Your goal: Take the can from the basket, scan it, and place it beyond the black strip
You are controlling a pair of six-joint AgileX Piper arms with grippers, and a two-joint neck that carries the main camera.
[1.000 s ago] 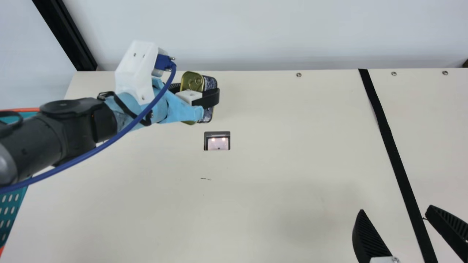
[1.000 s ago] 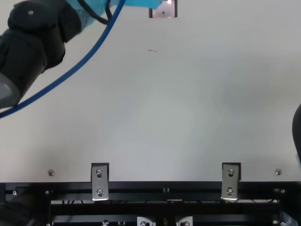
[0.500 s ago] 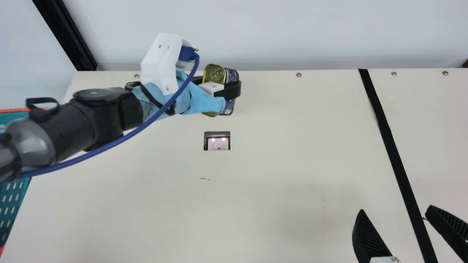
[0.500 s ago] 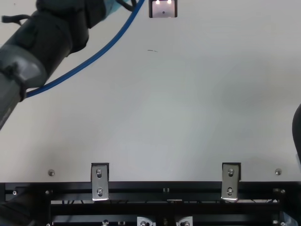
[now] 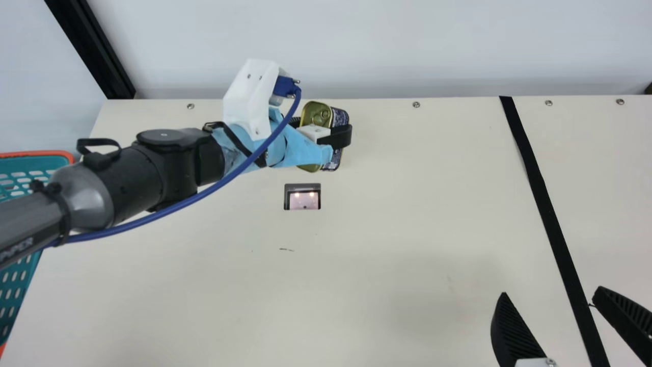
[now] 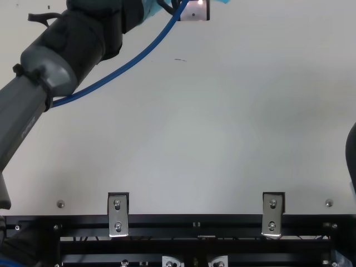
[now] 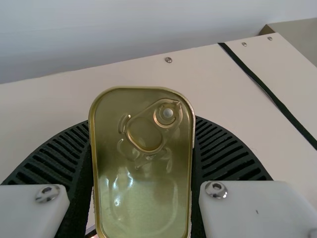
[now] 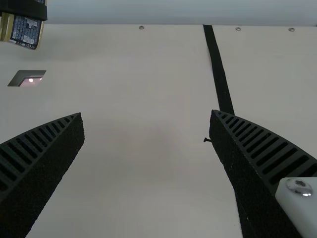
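Note:
My left gripper (image 5: 322,133) is shut on the gold and dark-blue can (image 5: 337,160), up near the scanner window (image 5: 304,198) in the main view. In the left wrist view the can (image 7: 143,173) stands between both ribbed fingers of the left gripper (image 7: 143,148), its ring-pull lid facing the camera. My right gripper (image 5: 550,298) is open with nothing between its fingers, at the main view's lower right; in the right wrist view the gripper (image 8: 146,116) shows widely parted fingers. The black strip (image 5: 547,214) runs down the table's right part.
A teal basket (image 5: 10,285) with an orange rim stands at the left edge, partly behind my left arm. The cream table (image 5: 397,214) lies between the scanner and the strip. Metal brackets (image 6: 118,214) are fixed along the near edge in the top view.
My left arm has carried the can rightward, first a little up and then slightly down in the main view. The right gripper has kept still.

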